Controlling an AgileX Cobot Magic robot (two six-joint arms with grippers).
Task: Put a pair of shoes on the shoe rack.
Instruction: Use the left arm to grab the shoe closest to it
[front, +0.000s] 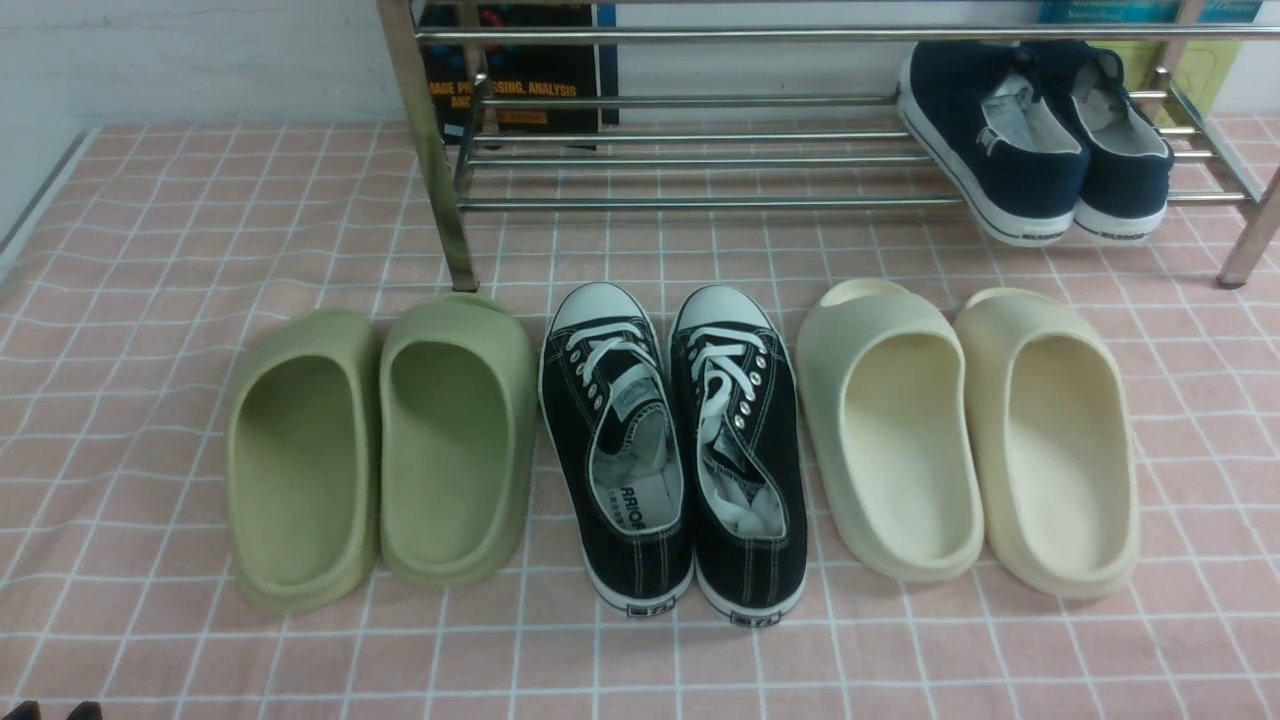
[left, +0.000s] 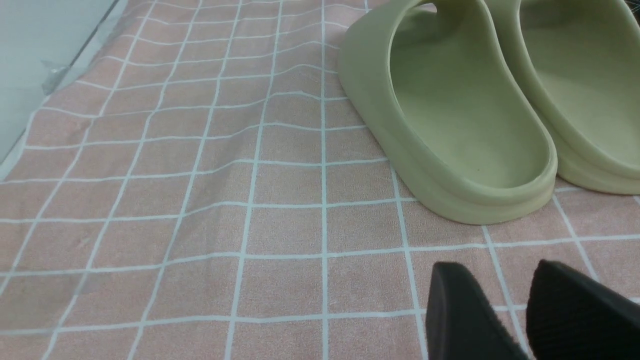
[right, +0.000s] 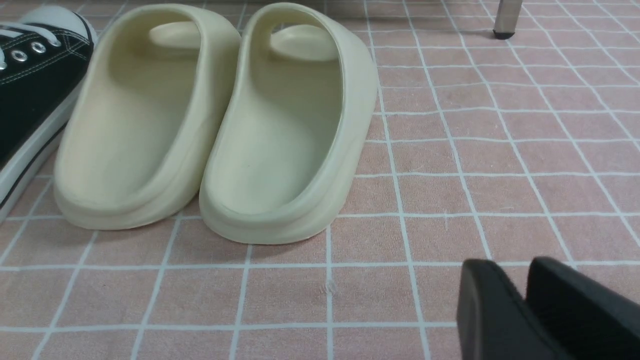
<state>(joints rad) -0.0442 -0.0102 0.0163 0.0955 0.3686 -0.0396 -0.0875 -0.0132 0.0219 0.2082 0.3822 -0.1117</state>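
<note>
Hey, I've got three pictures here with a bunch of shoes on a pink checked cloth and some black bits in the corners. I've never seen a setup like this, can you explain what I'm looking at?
This is a robot with two arms, each ending in a pair of fingers for gripping. The wide picture comes from a camera between the arms, looking forward. The other two come from cameras on the wrists. The black shapes there are the left arm's fingers, which are apart, and the right arm's fingers, which are close together. Neither pair holds anything. On the pink checked cloth, green slides, black sneakers with white laces and cream slides lie in a row. Behind them stands a steel shoe rack with navy slip-ons on its lower bars.
</note>
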